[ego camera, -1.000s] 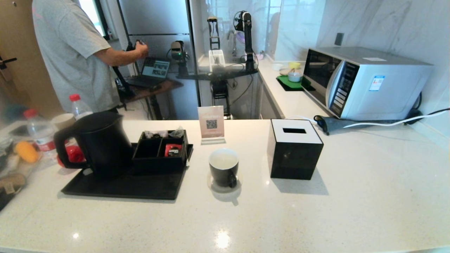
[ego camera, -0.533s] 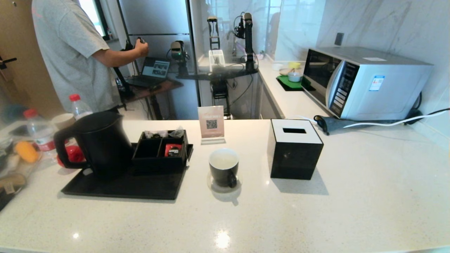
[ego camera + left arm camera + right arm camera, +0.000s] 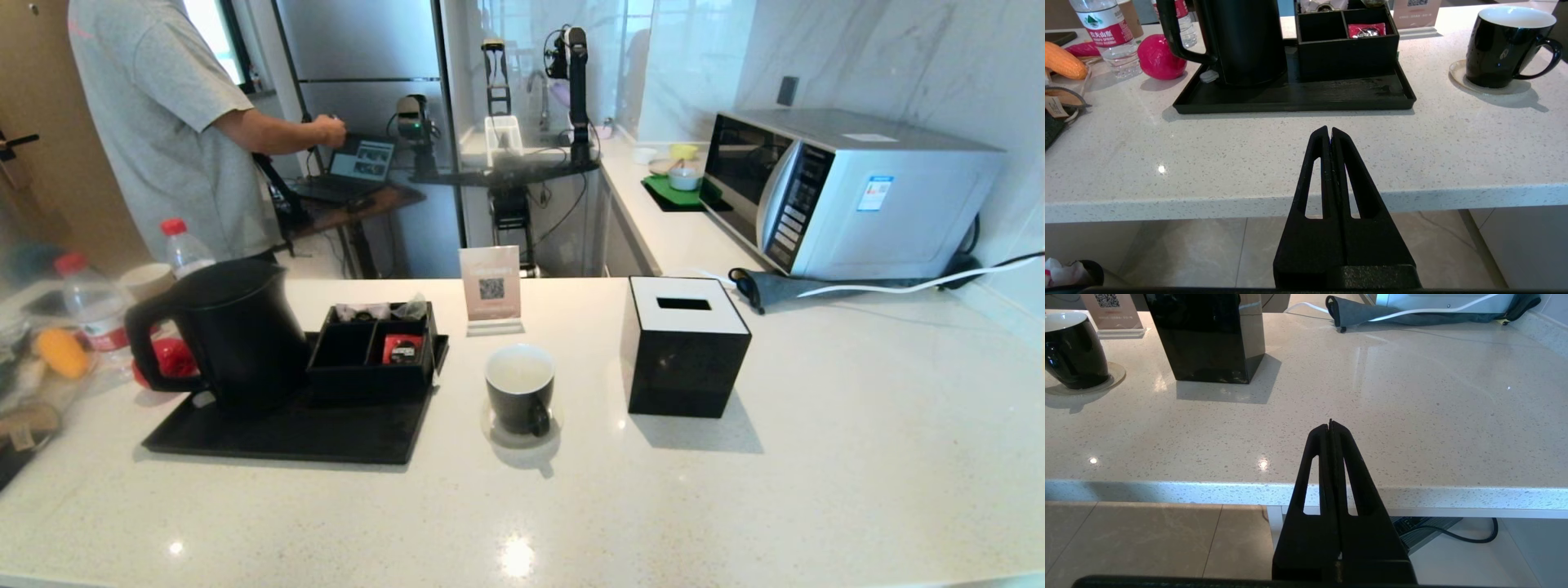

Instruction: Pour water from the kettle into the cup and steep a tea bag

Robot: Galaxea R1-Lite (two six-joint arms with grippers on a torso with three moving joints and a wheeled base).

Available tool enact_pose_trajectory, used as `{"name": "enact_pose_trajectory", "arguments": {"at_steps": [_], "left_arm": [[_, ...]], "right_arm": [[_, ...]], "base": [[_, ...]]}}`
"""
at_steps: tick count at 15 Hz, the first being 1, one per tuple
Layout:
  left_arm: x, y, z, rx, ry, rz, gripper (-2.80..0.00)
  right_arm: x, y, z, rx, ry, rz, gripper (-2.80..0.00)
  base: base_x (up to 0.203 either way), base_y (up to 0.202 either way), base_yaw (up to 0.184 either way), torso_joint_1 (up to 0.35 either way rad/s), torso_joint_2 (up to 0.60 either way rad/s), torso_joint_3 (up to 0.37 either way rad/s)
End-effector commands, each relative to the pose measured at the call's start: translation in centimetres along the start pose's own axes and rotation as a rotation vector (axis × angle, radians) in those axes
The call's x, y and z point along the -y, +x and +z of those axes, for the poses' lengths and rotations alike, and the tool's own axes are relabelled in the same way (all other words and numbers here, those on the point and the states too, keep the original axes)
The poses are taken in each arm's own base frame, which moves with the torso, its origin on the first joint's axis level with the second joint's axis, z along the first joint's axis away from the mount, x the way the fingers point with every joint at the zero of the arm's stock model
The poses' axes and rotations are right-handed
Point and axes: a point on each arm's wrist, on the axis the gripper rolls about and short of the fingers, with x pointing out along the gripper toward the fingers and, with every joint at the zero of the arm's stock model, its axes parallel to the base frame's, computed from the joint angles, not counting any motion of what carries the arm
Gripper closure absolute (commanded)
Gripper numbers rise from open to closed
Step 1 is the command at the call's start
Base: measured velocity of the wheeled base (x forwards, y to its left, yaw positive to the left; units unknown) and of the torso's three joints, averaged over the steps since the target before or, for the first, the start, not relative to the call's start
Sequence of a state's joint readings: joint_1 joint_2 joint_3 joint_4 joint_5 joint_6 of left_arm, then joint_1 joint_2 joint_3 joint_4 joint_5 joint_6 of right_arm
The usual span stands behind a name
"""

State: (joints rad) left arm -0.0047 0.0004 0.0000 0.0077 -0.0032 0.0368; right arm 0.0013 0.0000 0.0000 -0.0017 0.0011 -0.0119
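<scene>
Our two grippers wait, pinched tight and holding nothing

Our left gripper and right gripper hang before the counter; the kettle stands on the black tray, the cup beside it

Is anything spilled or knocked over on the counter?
No, nothing stands out. The kettle stands upright on its black tray, the cup sits upright on its coaster, and the counter looks dry. Both grippers, left and right, wait shut at the counter's edge.
</scene>
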Motion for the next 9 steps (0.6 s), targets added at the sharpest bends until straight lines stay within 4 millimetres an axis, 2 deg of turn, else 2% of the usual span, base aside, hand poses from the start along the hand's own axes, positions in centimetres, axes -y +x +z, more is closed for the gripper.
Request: {"name": "enact_pose_trajectory", "arguments": {"at_steps": [1, 6, 9], "left_arm": [[0.0, -0.2, 0.5, 0.016, -0.007, 0.007, 0.0], [-0.3, -0.8, 4.0, 0.065, -0.018, 0.062, 0.0], [-0.6, -0.1, 8.3, 0.05, -0.02, 0.105, 0.0]], "right_arm": [[0.0, 0.0, 0.0, 0.0, 0.0, 0.001, 0.0], [0.0, 0.0, 0.0, 0.0, 0.0, 0.001, 0.0], [0.0, 0.0, 0.0, 0.0, 0.0, 0.001, 0.0]], "base": [[0.0, 0.0, 0.0, 0.0, 0.0, 0.0], [0.0, 0.0, 0.0, 0.0, 0.0, 0.0], [0.0, 0.0, 0.0, 0.0, 0.0, 0.0]]}}
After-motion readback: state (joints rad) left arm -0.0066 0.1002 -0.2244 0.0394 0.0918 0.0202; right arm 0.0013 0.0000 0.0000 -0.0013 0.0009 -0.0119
